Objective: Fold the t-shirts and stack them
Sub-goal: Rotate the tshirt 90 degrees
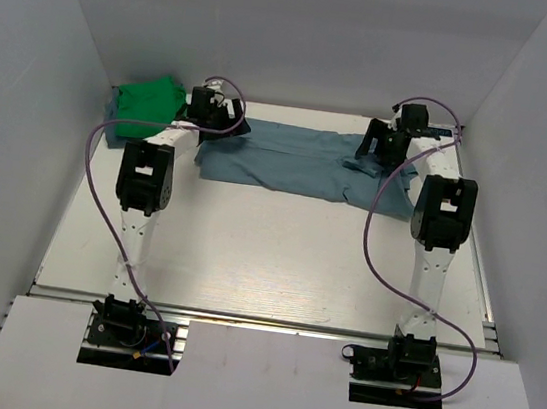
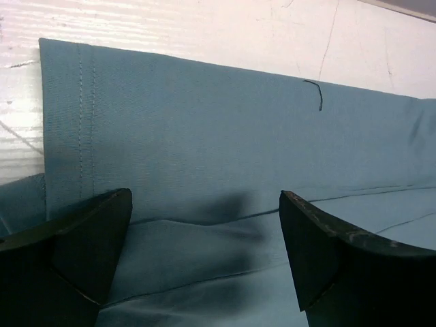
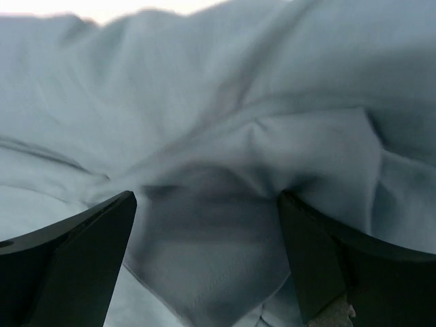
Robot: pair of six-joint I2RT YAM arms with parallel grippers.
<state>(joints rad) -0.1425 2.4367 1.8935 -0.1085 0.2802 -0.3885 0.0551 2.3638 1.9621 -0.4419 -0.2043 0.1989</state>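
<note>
No legible text, label, brand, number or sign anywhere in these three views.

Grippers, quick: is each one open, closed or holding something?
Left gripper: open, holding nothing, over the hem of the soft blue-grey cotton t-shirt.
Right gripper: open, holding nothing, over that shirt's rumpled folds.

White, faintly grained counter (image 1: 267, 254). Across its upper middle in the top view, spread flat and lengthwise: blue-grey t-shirt (image 1: 289, 166), rumpled at the right end. In the upper left corner, folded: green t-shirt (image 1: 151, 98), bluish cloth edge showing beneath.
</note>
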